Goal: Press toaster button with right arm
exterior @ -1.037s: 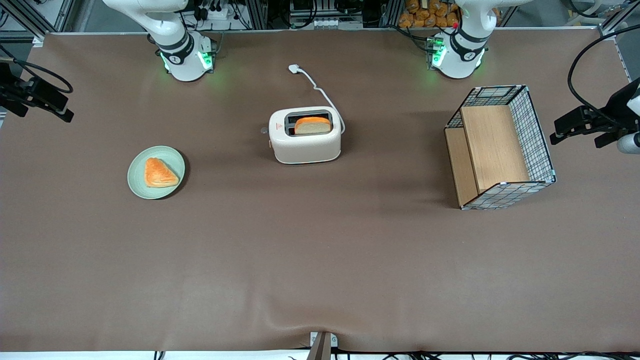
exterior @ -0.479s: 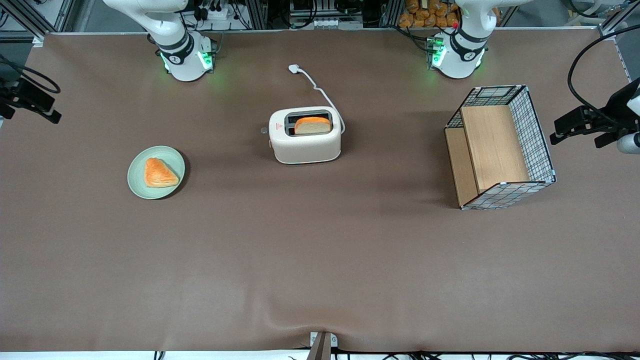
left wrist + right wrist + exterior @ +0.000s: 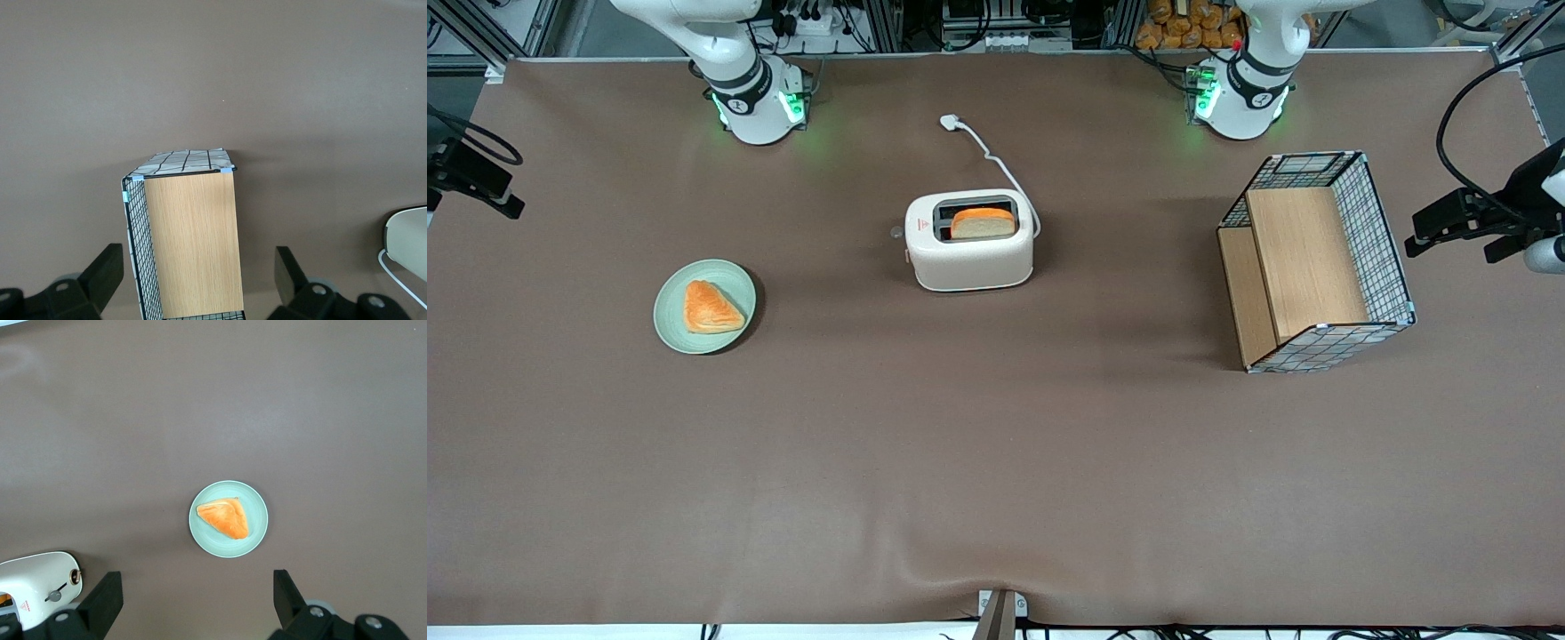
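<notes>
Movement: since a second ago the tool (image 3: 193,600) at the working arm's end of the desk (image 3: 996,462) has drawn outward toward that edge of the front view; nothing else has shifted.
Tool state: fingers (image 3: 100,600) spread wide apart — nothing held between them, high above the desk.
Toaster (image 3: 969,242): cream-white, upright near the desk's middle, well apart from the tool.
Toaster button (image 3: 896,233): small grey tab sticking out of the narrow end that faces the working arm's end, at about 9 o'clock from the toaster body in the front view; untouched.
Bread slice (image 3: 983,222): stands in the slot nearer the front camera, its top above the rim.
Cord (image 3: 996,164): white, runs from the toaster toward 12 o'clock and ends in a plug (image 3: 950,121) lying on the desk.
Plate (image 3: 734,333): pale green, at about 8 o'clock from the toaster, well apart — a triangular pastry (image 3: 710,308) lies on it.
Wire basket (image 3: 1383,258): lies on its side toward the parked arm's end, with wooden panels inside.
</notes>
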Tool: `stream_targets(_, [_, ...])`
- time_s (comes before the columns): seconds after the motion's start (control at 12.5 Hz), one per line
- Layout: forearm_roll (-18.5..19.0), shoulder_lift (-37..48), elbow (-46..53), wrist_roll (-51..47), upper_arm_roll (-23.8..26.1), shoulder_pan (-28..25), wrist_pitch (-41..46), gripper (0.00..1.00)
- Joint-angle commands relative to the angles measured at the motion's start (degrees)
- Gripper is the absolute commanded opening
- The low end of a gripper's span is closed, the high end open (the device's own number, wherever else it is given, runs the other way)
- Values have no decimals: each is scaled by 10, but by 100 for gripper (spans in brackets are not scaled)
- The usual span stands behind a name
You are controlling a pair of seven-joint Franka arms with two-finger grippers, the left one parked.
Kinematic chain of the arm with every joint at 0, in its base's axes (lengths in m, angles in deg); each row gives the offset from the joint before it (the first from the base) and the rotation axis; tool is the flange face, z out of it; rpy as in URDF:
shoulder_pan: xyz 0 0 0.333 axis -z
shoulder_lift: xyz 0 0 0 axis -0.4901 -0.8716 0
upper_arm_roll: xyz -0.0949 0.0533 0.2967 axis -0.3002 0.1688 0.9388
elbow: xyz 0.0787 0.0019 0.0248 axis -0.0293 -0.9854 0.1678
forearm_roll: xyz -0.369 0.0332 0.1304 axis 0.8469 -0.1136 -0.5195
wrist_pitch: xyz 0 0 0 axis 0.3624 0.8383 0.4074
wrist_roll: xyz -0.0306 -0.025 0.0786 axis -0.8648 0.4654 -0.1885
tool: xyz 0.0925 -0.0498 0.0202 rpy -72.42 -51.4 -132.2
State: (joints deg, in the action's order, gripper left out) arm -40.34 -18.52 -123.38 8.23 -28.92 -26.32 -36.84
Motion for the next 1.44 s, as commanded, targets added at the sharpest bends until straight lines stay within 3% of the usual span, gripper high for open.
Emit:
stream_targets(0.0, [12, 12, -13, 11, 1, 7, 1, 100])
stream_targets(1.36, [11, 0, -21, 43, 4, 8, -29, 100])
